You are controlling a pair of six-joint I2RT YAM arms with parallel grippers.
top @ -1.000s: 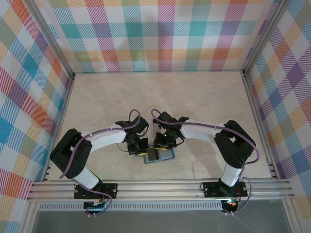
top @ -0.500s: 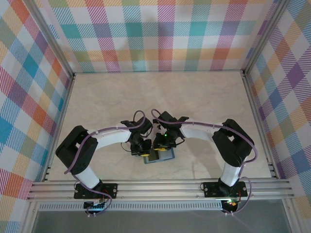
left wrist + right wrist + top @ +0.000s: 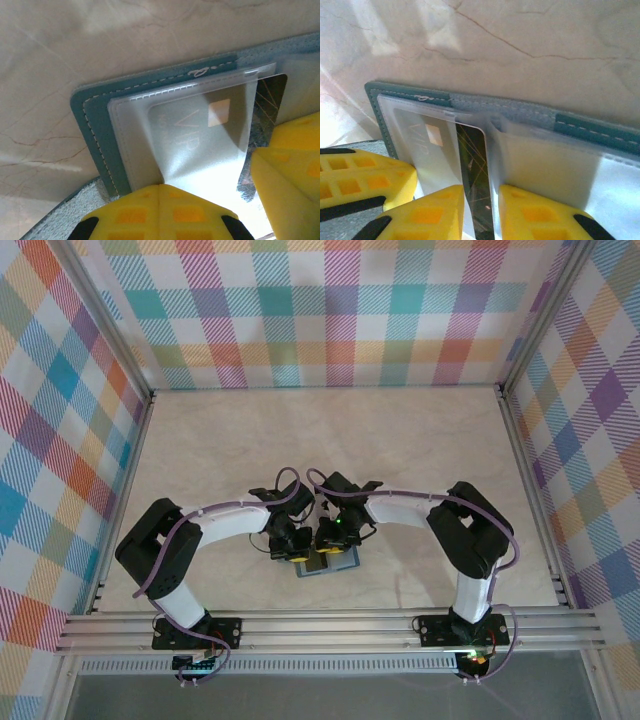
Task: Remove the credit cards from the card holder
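The teal card holder (image 3: 346, 563) lies open on the table near the front edge, between both grippers. Its stitched border (image 3: 95, 130) frames a clear sleeve holding a whitish credit card (image 3: 200, 120) with a square chip. A dark credit card (image 3: 472, 165) with thin gold lines sticks out beside it. My left gripper (image 3: 160, 187) is shut on the near edge of the clear sleeve, which lifts toward it. My right gripper (image 3: 480, 192) has a yellow finger on each side of the dark card (image 3: 267, 110), closing on it. In the top view the left gripper (image 3: 297, 552) and right gripper (image 3: 330, 548) nearly touch.
The marble-patterned tabletop (image 3: 330, 440) stretches behind the holder, bounded by checked walls and metal rails (image 3: 330, 625) at the near edge. The right gripper's yellow fingers (image 3: 290, 165) crowd the left wrist view, and a left finger (image 3: 360, 175) crowds the right wrist view.
The left arm has shifted slightly right, its gripper still against the holder beside the right gripper. The right jaws have narrowed a little on the dark card.
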